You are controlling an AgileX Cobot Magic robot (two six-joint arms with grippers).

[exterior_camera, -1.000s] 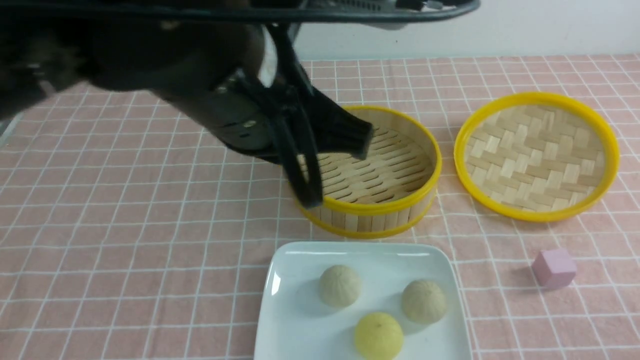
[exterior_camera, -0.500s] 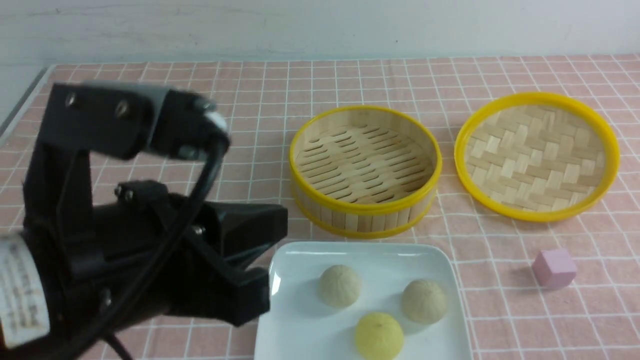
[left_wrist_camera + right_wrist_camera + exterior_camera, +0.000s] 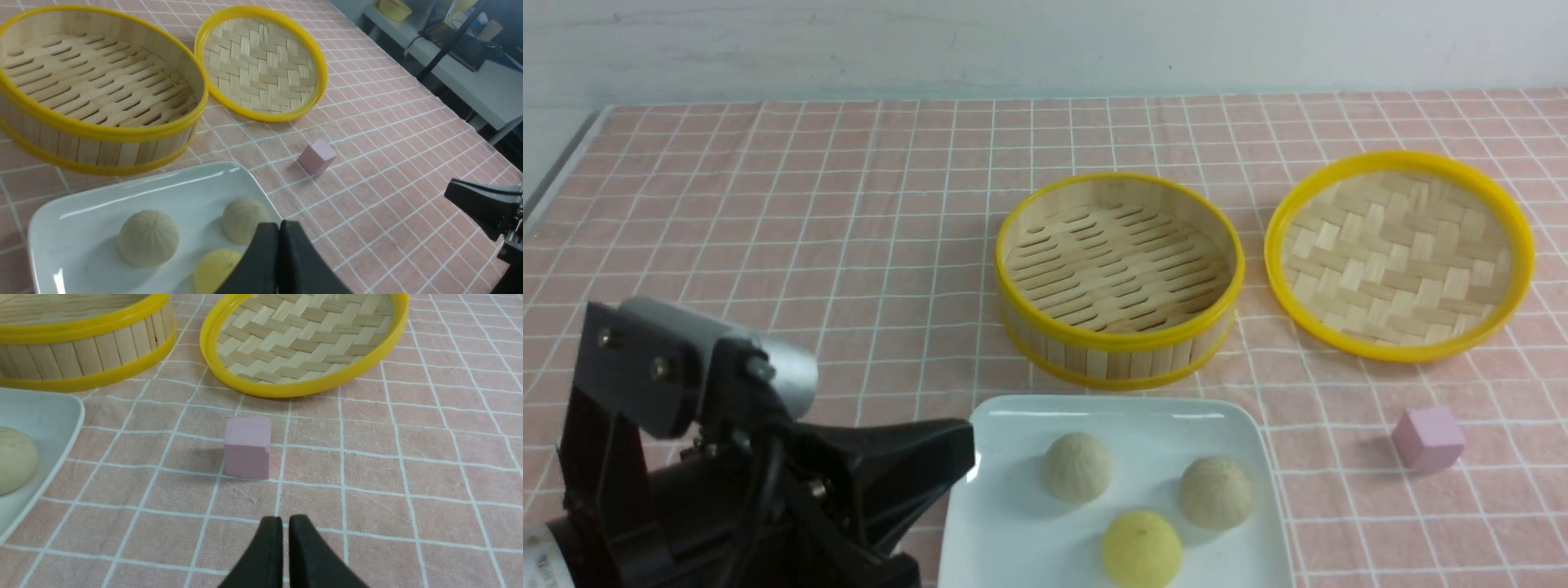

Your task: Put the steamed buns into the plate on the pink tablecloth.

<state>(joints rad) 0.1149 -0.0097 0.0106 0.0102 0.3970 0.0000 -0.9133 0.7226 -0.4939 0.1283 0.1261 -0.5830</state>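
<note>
Three steamed buns lie in the white square plate [image 3: 1111, 406] on the pink tablecloth [image 3: 849, 204]: a beige one [image 3: 1078, 467], a second beige one [image 3: 1215, 492] and a yellow one [image 3: 1141, 549]. My left arm [image 3: 727, 457] sits low at the near left, beside the plate's left edge. In the left wrist view my left gripper [image 3: 280, 228] is shut and empty, hovering over the plate's near corner. My right gripper [image 3: 285, 522] has its fingers almost together, holding nothing, a short way in front of the pink cube [image 3: 247, 448]. It is out of the front view.
An empty bamboo steamer [image 3: 1119, 355] with a yellow rim stands just behind the plate. Its woven lid [image 3: 1401, 253] lies upturned to the right. The small pink cube [image 3: 1427, 438] rests right of the plate. The table's left edge [image 3: 556, 180] runs along the far left.
My left arm has swung from over the steamer down to the near left, beside the plate. The buns, plate, steamer and cube have not moved.
</note>
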